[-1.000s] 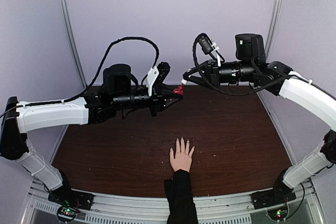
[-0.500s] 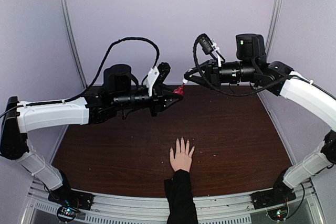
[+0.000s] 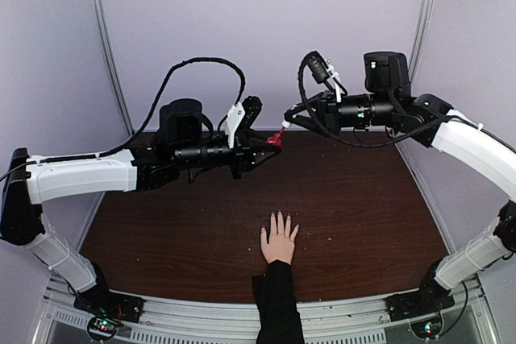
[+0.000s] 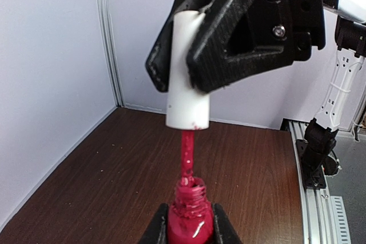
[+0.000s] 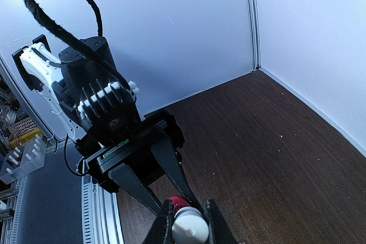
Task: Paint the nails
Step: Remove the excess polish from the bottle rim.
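My left gripper is pinching the small red bottle between its closed fingers. It is holding the bottle upright in the air, neck open and smeared with polish. My right gripper is clamping tight on the white cap just above it. The red brush stem is hanging from the cap straight down into the bottle's mouth. The two grippers are meeting tip to tip high over the far edge of the table, about midway across.

Looking outward, the hand is lying flat and palm down near the near edge. Its fingers are pointing toward the back wall, and the black sleeve is crossing the metal rail. The nails are sitting at those fingertips, well apart from the bottle and lower down. They are too small for me to tell their colour.

Bare dark wood is running on both sides of the hand and between it and the far edge. Pale walls are closing the table in at the left, right and back, with upright metal poles at the back corners. A black cable loop is arching above the left arm.

The fingers are hiding most of the bottle's face, so I am reading nothing on it. The cap is showing plain white.
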Controlling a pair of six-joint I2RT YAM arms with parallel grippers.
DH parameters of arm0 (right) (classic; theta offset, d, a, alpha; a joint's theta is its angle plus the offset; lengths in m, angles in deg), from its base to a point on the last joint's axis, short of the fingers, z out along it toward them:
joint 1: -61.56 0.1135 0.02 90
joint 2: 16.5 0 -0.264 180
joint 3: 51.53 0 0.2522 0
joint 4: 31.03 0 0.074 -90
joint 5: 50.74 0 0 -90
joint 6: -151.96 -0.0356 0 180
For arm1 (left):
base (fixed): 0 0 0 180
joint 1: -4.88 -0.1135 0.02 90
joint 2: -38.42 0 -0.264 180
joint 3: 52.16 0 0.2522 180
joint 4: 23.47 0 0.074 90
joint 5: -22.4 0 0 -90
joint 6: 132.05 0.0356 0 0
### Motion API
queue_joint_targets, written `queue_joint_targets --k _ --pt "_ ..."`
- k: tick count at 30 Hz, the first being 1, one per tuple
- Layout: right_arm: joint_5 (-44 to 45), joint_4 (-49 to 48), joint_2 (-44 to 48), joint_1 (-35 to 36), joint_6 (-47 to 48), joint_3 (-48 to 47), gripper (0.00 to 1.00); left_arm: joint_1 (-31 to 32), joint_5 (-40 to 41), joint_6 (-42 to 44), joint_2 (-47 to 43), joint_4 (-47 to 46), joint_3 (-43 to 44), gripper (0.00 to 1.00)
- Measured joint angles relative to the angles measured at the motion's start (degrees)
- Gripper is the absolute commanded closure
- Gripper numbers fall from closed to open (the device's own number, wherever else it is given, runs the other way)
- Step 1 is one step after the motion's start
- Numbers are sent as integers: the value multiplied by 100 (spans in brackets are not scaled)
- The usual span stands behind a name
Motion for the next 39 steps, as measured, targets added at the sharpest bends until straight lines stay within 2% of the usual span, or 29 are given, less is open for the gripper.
queue_joint_targets --k 39 --pt "-240 -219 44 0 -9 87 100 0 -2 -2 44 0 2 100"
